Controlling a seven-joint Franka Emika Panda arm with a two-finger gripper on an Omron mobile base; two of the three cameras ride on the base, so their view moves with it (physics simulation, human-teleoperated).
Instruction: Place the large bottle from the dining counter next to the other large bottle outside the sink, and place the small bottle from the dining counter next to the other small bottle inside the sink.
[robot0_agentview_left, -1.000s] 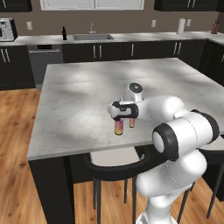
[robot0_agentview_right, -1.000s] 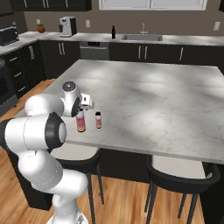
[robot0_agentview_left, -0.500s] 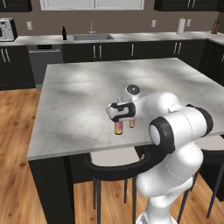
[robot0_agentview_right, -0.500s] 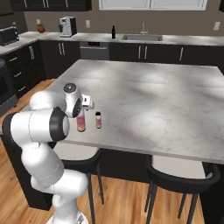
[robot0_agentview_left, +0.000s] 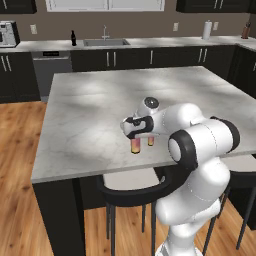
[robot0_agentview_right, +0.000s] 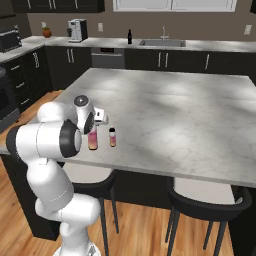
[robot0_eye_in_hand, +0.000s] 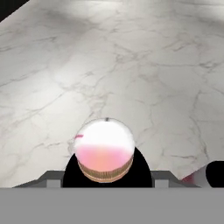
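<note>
Two bottles stand near the surface (robot0_agentview_left: 90, 130) edge; tool (robot0_agentview_left: 136, 131) is lowered over the large bottle (robot0_agentview_left: 135, 146), grip state cannot be told; closure should be squared before lifting.

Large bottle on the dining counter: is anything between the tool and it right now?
Nothing visible. The tool sits right over the large bottle, whose top fills the space between the fingers in the hand view. The small bottle stands apart beside it on the dining counter, not in between.

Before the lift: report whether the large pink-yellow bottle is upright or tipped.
Upright. The large bottle stands on its base on the dining counter, under the gripper, beside the small bottle.
</note>
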